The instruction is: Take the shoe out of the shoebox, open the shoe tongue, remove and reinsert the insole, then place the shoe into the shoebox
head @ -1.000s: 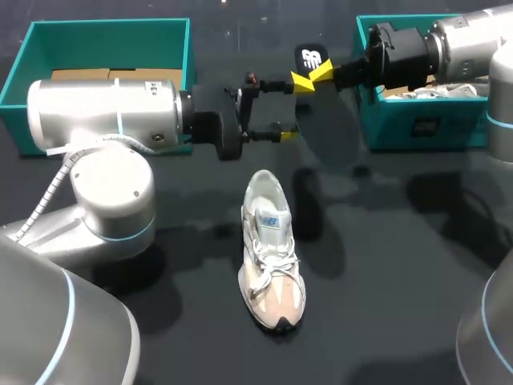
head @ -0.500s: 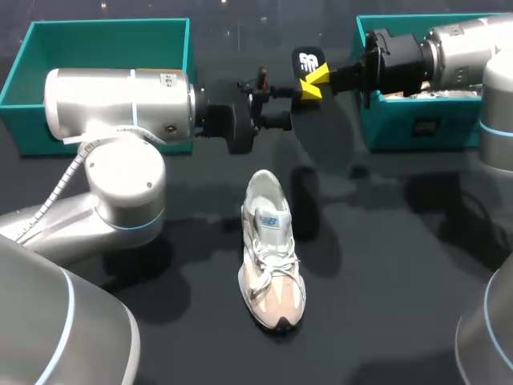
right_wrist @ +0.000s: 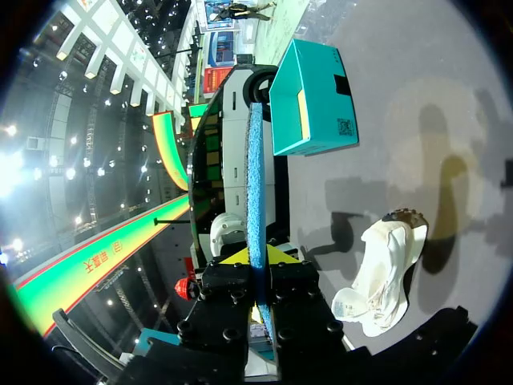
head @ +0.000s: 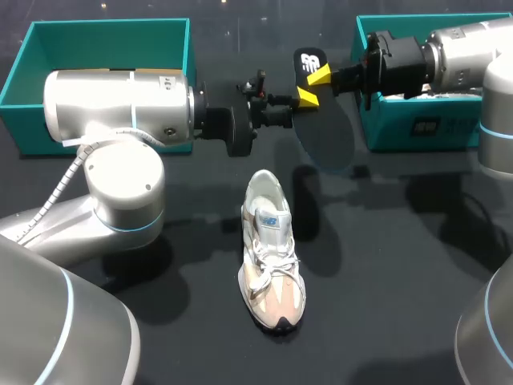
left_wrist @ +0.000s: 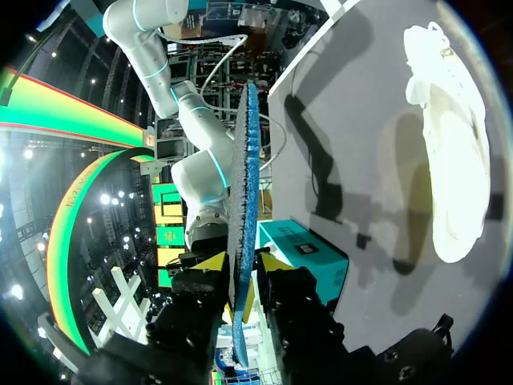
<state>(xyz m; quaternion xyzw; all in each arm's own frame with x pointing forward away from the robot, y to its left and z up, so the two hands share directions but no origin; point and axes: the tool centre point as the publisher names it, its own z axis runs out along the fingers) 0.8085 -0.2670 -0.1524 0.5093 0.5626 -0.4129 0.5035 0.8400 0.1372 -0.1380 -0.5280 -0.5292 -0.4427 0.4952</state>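
Note:
A dark insole (head: 325, 128) with a blue underside hangs in the air above the table's far middle. My right gripper (head: 319, 74) is shut on its heel end from the right. My left gripper (head: 298, 98) comes in from the left just below it, its fingers closing on both faces of the insole. In the left wrist view the insole's edge (left_wrist: 244, 200) stands between the yellow tips of the left gripper (left_wrist: 242, 263). In the right wrist view the insole (right_wrist: 256, 184) rises from the right gripper (right_wrist: 258, 257). The white and beige shoe (head: 271, 261) lies on the table below, toe towards the front.
A teal shoebox (head: 104, 32) stands at the back left, partly behind my left arm. A second teal shoebox (head: 417, 124) at the back right holds white paper, with my right arm above it. The dark table around the shoe is bare.
My left gripper has moved right to the insole and its fingers are closing from wide open onto it. The right gripper kept its hold and barely moved. The shoe stayed put.

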